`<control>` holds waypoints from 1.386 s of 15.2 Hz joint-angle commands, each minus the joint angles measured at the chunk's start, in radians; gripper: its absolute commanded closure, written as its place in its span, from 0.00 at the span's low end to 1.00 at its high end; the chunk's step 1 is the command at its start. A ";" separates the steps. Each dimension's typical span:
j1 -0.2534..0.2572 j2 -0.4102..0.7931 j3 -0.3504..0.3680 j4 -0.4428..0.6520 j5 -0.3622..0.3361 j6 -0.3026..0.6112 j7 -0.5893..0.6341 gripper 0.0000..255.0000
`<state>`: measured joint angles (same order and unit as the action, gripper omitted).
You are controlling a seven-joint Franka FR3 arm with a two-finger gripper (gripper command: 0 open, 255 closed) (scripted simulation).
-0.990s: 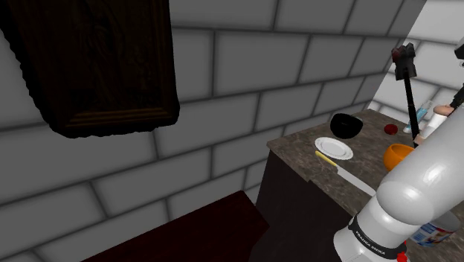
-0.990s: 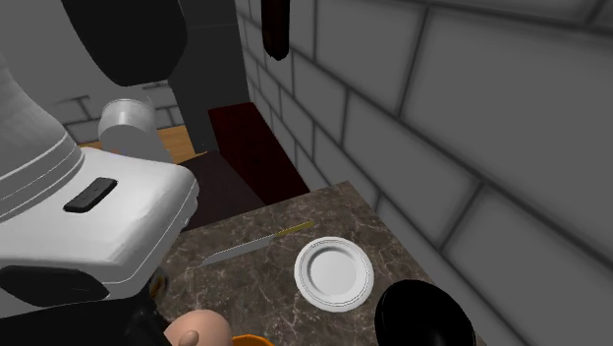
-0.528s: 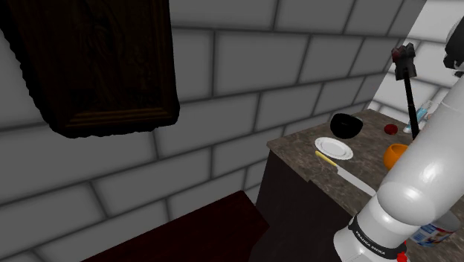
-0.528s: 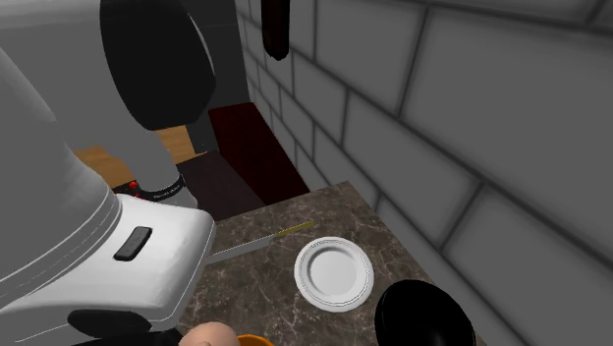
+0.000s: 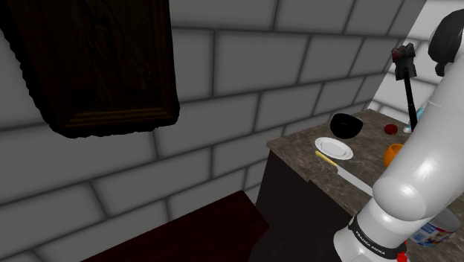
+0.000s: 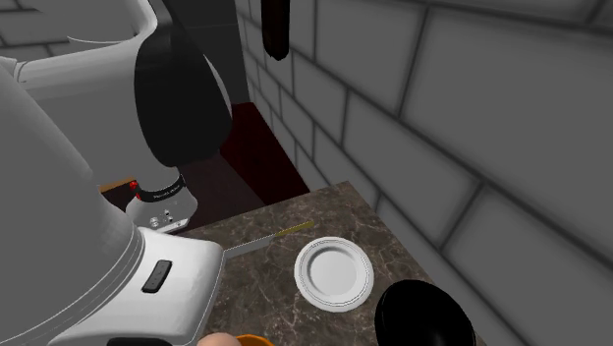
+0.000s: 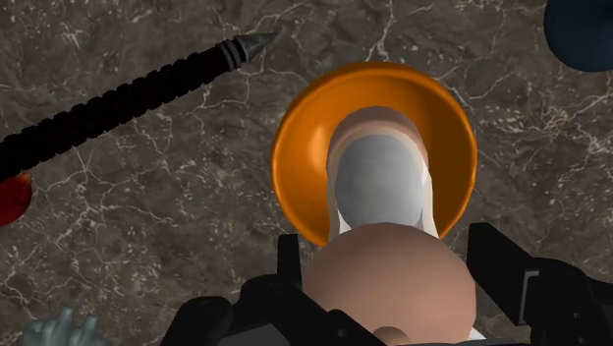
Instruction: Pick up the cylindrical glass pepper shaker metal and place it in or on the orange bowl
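The gripper (image 7: 391, 267) grips the shaker (image 7: 381, 182) between its 2 fingers (image 7: 496, 258), hanging over the bowl (image 7: 295, 167), apparently just above its hollow, though height is hard to judge. Placing is in hand; next, lower gently, centred, then release.

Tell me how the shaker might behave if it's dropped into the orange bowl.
The shaker looks tall and narrow with a rounded top, so it would probably tip against the curved wall of the orange bowl. Its round body could then roll a little. Its smooth surface may slip in the jaws.
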<state>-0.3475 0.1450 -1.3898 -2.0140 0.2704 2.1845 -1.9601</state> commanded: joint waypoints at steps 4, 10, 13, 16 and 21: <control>-0.003 0.002 0.003 -0.002 0.004 0.002 -0.003 1.00; -0.003 0.002 0.003 -0.002 0.003 0.002 -0.003 0.00; 0.214 -0.252 -0.139 0.021 -0.315 -0.033 0.216 0.00; 0.057 -0.289 0.032 0.053 -0.356 -0.090 0.244 0.00; 0.061 -0.291 0.029 0.053 -0.358 -0.090 0.246 0.00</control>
<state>-0.2861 -0.1461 -1.3611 -1.9614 -0.0876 2.0944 -1.7146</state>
